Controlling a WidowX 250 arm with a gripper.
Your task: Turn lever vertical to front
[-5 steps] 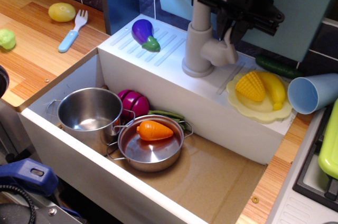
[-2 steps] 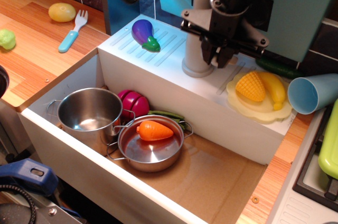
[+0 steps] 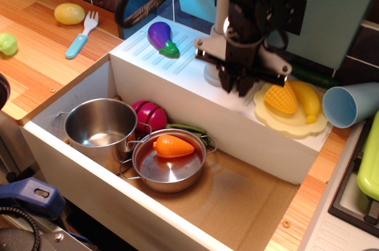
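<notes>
Here the lever cannot be seen at all: it should stick out from the grey faucet base at upper centre of the frame, but the tool hangs directly over that spot and hides it, so its long axis cannot be read. Judging by this overlap, the lever lies right beneath or between the dark fingers, just right of the faucet base, on the white sink ledge. Whether the tool is clenched on it or released I cannot tell; the fingertips point down, close together. Just right of the tool sits the yellow plate with corn; the purple eggplant lies left.
</notes>
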